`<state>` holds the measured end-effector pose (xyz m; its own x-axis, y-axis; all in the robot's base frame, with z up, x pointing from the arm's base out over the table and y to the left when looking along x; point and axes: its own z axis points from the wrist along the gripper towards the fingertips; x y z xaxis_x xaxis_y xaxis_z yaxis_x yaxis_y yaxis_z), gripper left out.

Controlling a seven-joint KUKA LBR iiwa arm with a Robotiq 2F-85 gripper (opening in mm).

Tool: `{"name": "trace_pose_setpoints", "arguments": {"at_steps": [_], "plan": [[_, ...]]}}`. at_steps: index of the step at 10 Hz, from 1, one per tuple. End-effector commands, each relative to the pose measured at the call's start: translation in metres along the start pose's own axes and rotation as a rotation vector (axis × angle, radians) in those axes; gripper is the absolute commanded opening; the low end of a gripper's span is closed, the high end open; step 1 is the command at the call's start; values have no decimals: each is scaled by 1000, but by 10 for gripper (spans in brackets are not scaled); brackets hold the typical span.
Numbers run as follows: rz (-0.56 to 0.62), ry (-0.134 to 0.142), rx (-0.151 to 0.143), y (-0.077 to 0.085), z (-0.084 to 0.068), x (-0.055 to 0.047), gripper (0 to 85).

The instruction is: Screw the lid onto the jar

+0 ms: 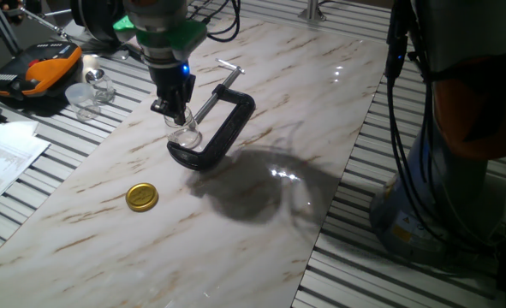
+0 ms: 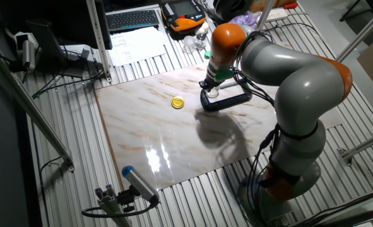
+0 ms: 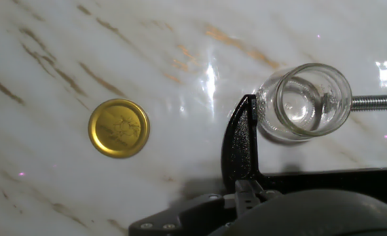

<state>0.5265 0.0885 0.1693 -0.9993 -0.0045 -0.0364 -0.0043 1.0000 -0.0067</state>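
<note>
The lid (image 1: 141,197) (image 2: 177,101) (image 3: 118,128) is a shiny gold cap lying flat on the marble table, apart from everything else. The jar (image 1: 185,133) (image 2: 213,93) (image 3: 304,101) is small clear glass and stands upright, mouth open, between the jaw and the screw of a black C-clamp (image 1: 225,128) (image 2: 228,99) (image 3: 244,151). My gripper (image 1: 174,111) (image 2: 209,85) hangs just above and beside the jar. It is shut, with nothing between its fingers. In the hand view the lid lies well to the left of the jar.
An orange-black case (image 1: 34,73) and clear plastic containers (image 1: 86,94) sit off the marble slab at one side, with papers (image 1: 4,158) near them. The slab (image 1: 261,248) rests on a slatted metal table.
</note>
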Motion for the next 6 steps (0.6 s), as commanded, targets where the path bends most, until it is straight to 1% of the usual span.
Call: {"name": "trace_pose_setpoints", "arguments": {"at_steps": [1, 2, 3, 4, 5, 6], "plan": [[1, -5, 24, 2, 3, 1, 0], [15, -18, 37, 4, 10, 4, 0], [26, -30, 44, 7, 17, 7, 0], [35, -30, 38, 10, 24, 10, 0], [40, -24, 35, 12, 30, 13, 0], [38, -11, 71, 14, 29, 15, 0]]}}
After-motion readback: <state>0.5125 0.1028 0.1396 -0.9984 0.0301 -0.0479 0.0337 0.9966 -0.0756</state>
